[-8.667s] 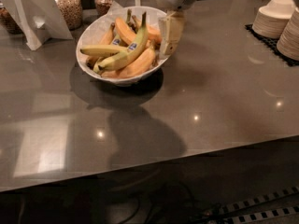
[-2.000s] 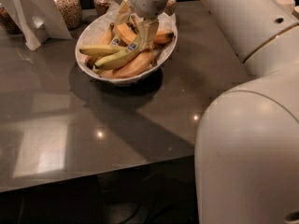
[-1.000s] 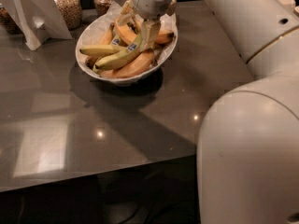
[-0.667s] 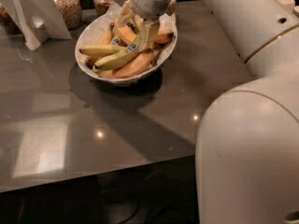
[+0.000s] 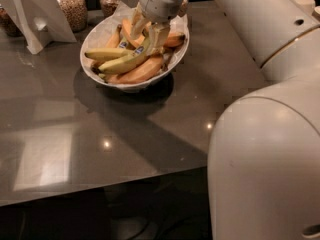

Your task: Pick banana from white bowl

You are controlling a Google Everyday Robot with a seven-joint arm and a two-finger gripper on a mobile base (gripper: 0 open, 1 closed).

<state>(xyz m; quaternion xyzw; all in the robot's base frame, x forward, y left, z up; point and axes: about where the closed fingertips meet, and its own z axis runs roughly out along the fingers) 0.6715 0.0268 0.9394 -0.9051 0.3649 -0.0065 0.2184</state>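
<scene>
The white bowl stands at the back middle of the dark table and holds several bananas. The banana, long and greenish yellow with a blue sticker, lies slanted on top of the pile. The plumper orange-toned bananas lie under and behind it. My gripper reaches down into the bowl from above. Its fingers stand on either side of the banana's upper right end by the sticker and are closing toward it. The banana still rests on the pile.
Three jars of grains and a white card stand are at the back left. A stack of white plates sits at the far right. My large white arm fills the right side. The table's front edge runs across below.
The gripper has started to close. Since the oldest frame, the gripper has moved from the bowl's right rim to over the banana and down into the bowl.
</scene>
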